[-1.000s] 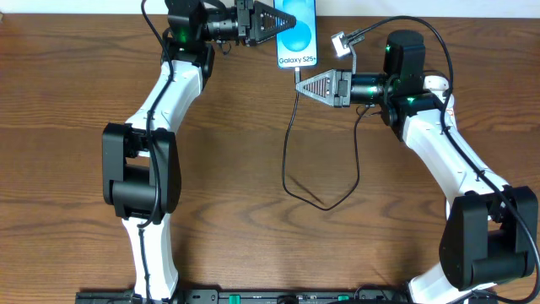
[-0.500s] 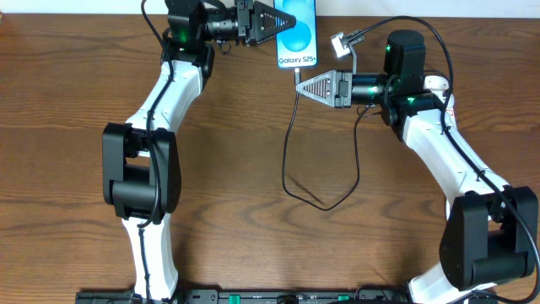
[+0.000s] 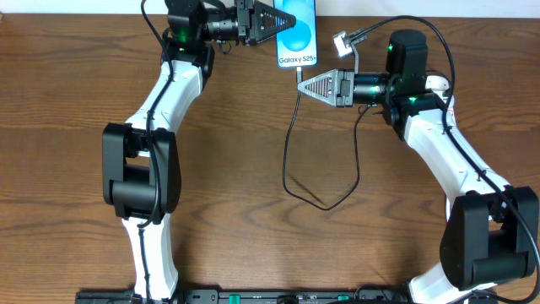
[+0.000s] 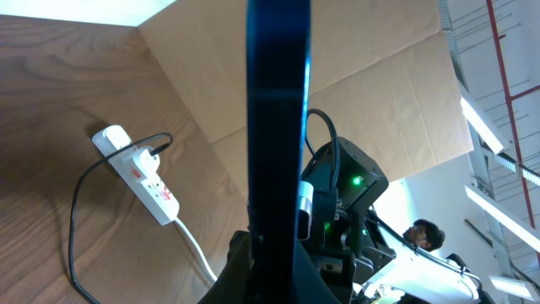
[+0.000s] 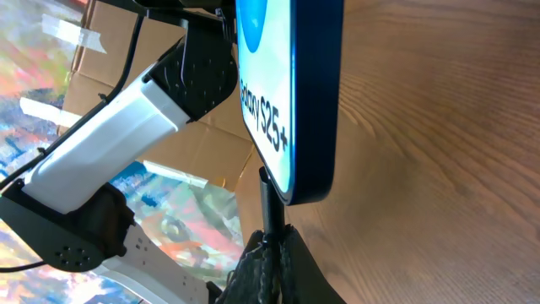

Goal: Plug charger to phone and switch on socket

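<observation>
Overhead: phone (image 3: 299, 46) is held at 12 o'clock above the tabletop (image 3: 67, 169), screen facing up. Left hand (image 3: 287, 24) comes in from phone's 9 o'clock and is clamped on its front and back. Right hand (image 3: 299, 85) is at phone's 6 o'clock, closed on the charger (image 3: 285, 160) plug. Tip meets phone's bottom edge; can't tell if fully seated. Cable loops toward 6 o'clock, then back up. Socket (image 4: 143, 173) shows in L wrist view, flat on tabletop, black lead plugged in; switch position unclear.
</observation>
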Controlling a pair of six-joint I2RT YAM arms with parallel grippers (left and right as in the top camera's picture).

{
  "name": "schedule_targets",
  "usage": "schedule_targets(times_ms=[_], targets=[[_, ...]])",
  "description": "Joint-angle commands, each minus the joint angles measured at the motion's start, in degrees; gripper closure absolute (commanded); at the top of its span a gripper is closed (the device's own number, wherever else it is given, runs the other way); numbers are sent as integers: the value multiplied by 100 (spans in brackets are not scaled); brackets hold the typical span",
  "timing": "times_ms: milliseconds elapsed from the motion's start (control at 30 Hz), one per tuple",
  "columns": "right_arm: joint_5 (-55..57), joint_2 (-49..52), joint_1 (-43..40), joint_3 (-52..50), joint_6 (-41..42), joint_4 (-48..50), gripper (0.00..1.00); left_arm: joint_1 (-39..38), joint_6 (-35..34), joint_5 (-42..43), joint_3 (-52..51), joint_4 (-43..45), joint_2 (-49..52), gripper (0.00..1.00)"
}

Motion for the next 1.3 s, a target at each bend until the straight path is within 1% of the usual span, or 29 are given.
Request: schedule_targets(times_ms=[0, 367, 1267], targets=[[-79, 0, -22, 90, -92, 17, 99, -9, 11, -96, 72, 61, -190, 93], [52, 0, 28, 90, -94, 15, 99, -9, -116, -90, 72, 61, -190, 92], [50, 0, 39, 90, -85, 22, 99, -13, -85, -31, 72, 61, -190, 93]])
